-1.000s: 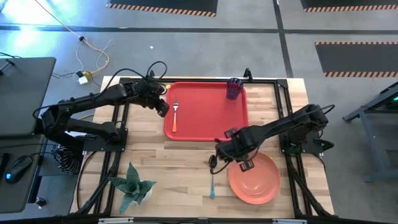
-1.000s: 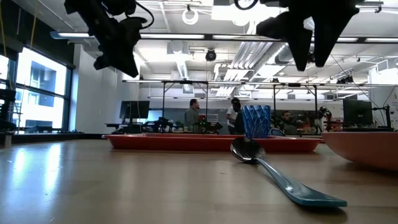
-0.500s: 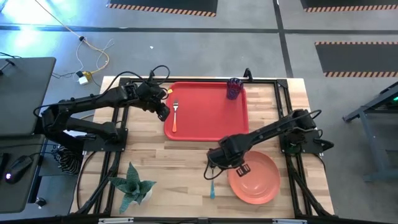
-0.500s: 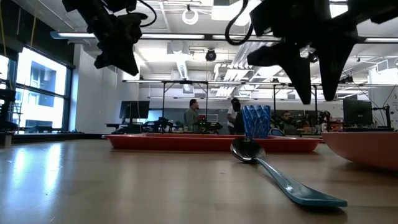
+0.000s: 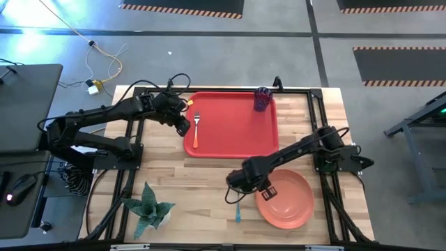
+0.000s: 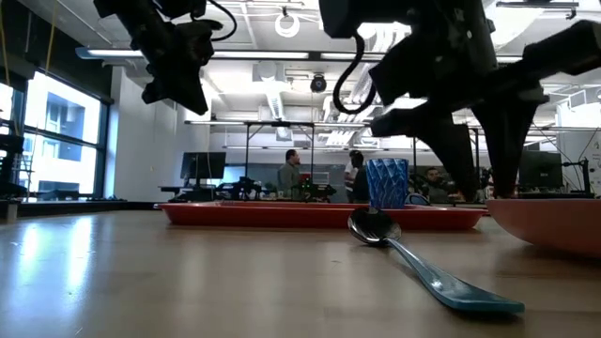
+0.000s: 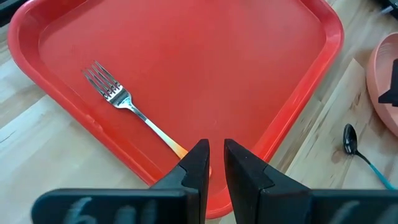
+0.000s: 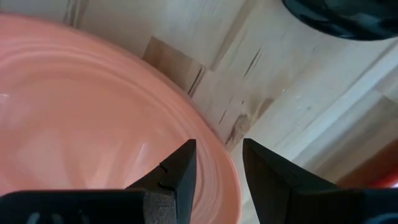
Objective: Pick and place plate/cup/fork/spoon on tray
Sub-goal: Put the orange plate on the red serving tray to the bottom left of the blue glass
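The red tray [image 5: 230, 125] holds the orange-handled fork [image 5: 196, 130] near its left edge and the dark blue cup [image 5: 262, 99] upright in its far right corner. The salmon-pink plate [image 5: 284, 199] lies on the wood near the table's near edge. The blue-handled spoon [image 5: 237, 206] lies to the plate's left. My right gripper [image 8: 217, 163] is open and hovers over the plate's rim [image 8: 211, 149] on the tray's side, touching nothing. My left gripper [image 7: 216, 163] is shut and empty, raised above the tray's left edge over the fork's handle [image 7: 179, 149].
A small potted plant [image 5: 150, 209] stands at the table's near left corner. Black frame rails [image 5: 317, 111] run along the table's sides. Bare wood lies between the tray and the plate. People stand far off in the room [image 6: 291, 174].
My right gripper has moved toward the table's near edge and a little left, and has come down toward the plate's rim, still open. The plate, spoon, fork and cup have stayed where they were.
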`<control>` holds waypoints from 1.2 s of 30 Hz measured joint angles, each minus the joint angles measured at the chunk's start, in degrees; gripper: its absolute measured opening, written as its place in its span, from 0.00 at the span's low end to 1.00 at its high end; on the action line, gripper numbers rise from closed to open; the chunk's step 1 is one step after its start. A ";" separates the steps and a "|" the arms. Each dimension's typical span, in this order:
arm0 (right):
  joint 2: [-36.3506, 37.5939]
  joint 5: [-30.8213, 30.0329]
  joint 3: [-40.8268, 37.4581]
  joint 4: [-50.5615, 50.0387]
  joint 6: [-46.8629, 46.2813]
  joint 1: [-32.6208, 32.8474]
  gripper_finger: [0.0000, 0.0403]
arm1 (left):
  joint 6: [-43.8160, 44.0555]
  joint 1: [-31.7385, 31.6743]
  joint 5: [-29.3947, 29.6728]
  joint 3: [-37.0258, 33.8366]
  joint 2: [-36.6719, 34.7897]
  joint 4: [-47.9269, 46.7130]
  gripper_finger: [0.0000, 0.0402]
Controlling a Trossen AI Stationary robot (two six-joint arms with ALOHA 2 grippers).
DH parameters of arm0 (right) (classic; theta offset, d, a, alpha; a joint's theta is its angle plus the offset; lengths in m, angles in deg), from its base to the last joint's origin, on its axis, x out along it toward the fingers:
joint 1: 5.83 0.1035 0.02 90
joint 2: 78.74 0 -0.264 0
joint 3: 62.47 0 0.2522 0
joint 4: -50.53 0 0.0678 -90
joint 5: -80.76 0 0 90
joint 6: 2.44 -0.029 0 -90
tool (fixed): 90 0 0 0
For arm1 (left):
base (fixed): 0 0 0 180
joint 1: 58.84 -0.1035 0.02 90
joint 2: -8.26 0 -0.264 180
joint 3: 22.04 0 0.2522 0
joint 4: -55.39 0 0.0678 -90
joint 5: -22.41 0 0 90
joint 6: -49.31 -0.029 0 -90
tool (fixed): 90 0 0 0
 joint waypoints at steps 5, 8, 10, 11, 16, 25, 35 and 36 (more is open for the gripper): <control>-1.52 0.05 0.00 0.13 -0.48 0.00 0.30 | -0.05 0.00 0.04 0.00 0.00 -0.19 0.10; -2.40 0.02 0.00 0.22 -0.81 0.00 0.30 | -0.49 0.00 0.09 0.00 0.00 -0.28 0.10; -3.02 -0.02 0.00 0.20 -0.79 -0.02 0.30 | -0.50 0.00 0.13 0.00 0.00 -0.26 0.10; -3.25 -0.02 0.00 0.16 -0.81 0.00 0.30 | -0.48 0.00 0.13 0.00 0.00 -0.28 0.10; -3.38 -0.04 0.00 0.49 -2.14 -0.01 0.28 | -0.48 0.00 0.21 0.00 0.00 -0.28 0.10; -3.32 0.29 0.00 -0.05 -3.21 -0.07 0.02 | -0.57 0.00 0.22 0.00 0.00 -0.28 0.10; -3.27 0.20 0.00 -1.29 -3.94 -0.07 0.01 | -0.57 0.00 0.20 -0.01 0.00 -0.28 0.10; -3.21 0.20 0.00 -1.82 -3.94 -0.07 0.01 | -0.57 0.00 0.21 -0.01 0.00 -0.28 0.10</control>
